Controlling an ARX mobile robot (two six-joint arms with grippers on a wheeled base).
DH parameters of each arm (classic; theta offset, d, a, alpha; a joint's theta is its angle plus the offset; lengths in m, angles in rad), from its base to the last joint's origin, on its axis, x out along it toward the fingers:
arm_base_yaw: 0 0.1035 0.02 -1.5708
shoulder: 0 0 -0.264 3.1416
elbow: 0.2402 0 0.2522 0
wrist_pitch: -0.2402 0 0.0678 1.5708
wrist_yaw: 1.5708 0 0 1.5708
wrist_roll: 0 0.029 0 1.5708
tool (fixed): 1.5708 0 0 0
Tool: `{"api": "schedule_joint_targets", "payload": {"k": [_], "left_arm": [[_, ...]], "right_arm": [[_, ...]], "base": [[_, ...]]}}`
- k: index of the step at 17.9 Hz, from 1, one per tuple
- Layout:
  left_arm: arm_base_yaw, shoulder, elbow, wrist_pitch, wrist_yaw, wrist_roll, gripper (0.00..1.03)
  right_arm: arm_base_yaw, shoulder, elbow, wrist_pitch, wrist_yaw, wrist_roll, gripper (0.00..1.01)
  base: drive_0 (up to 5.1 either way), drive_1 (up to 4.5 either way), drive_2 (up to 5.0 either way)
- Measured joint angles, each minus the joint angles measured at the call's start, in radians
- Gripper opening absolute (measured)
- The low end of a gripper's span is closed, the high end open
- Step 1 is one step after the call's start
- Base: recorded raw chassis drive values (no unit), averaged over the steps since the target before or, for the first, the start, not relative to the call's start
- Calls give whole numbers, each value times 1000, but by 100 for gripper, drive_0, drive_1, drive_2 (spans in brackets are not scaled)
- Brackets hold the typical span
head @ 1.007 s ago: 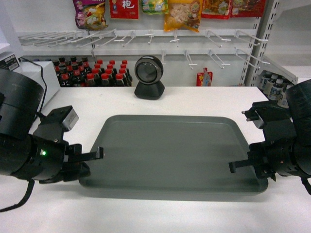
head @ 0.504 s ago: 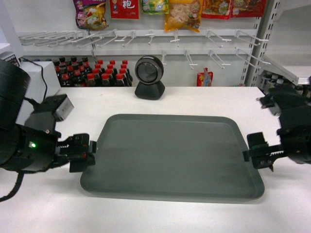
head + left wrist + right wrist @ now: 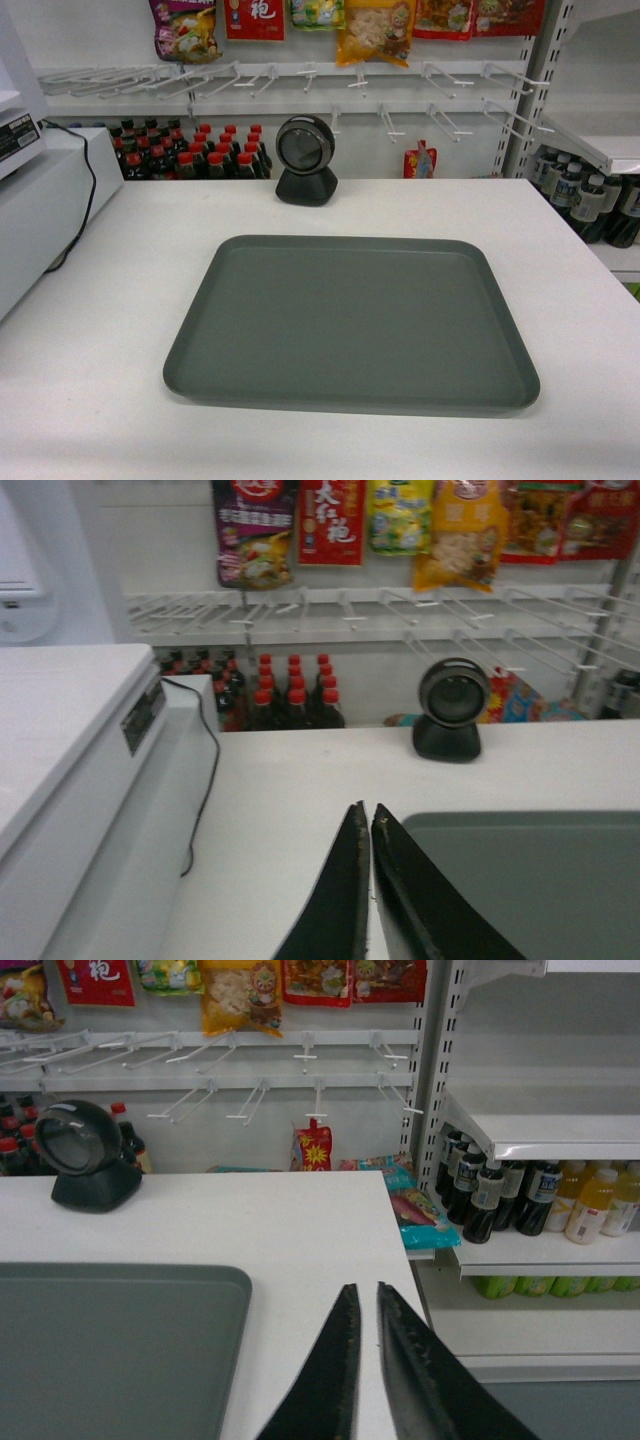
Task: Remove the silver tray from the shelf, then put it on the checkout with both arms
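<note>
You were at the closing step of the task. The large flat matte grey-green tray with rounded corners and a low raised rim [image 3: 350, 320] lay flat on the broad plain white checkout countertop [image 3: 120, 300], in front of the black dome-shaped barcode scanner on its stand [image 3: 306, 160] and well apart from it. No edge of the tray hung past the counter in the head view, and nothing rested on the tray.

Neither arm appeared in the head view. In the left wrist view, the left gripper [image 3: 370, 830] was raised and drawn back, well away from the tray, not touching the tray as far as the view showed. Its two black fingers were nearly together at the tips, a thin slit between them, with nothing between. In the right wrist view, the right gripper [image 3: 365, 1305] was raised and drawn back, well away from the tray, fingers likewise drawn close with a narrow gap and nothing held.

The glossy white metal shelf board with a thick front lip [image 3: 540, 1140] stood to the right of the scanner, beyond the counter's end, above a row of bottled drinks [image 3: 520, 1195].

You could judge the placement complete: the tray was released and seated. The next move called only for parking both arms clear of the tray without brushing its rim.
</note>
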Motion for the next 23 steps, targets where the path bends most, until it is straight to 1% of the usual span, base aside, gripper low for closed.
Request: {"api": "schedule_joint_targets", "payload": {"k": [1,2,3,5,8,12,15,20,23], "left_arm": [[23,-31,-29,-14,20,1,1],[37,-59,-58,-31,17,1,1],[40,-65,-99,37,16,0,1],[39,-100,-138,0,19,0,1],[36,-282,-190,-108,22,1,1],[36,-433,-225,-235,22,1,1],[36,-552,-239,-333,22,1,1],[36,-760,-246,-521,22,1,1],[36,-845,-246,-602,22,1,1]], "right_arm": [[0,-39,-22,-8,-2,0,2],[0,-100,-47,-16,-2,2,2],[0,-150,-68,-33,-2,3,2],[6,-217,-110,-72,-5,4,2],[5,-388,-175,-176,-6,4,2],[5,-542,-217,-296,-6,4,2],[5,-658,-233,-385,-6,4,2],[5,-885,-246,-587,-6,4,2],[5,-977,-247,-672,-6,4,2]], "base": [[0,0,0],[0,0,0],[0,0,0],[0,0,0],[0,0,0],[0,0,0],[0,0,0],[0,0,0],[0,0,0]]}}
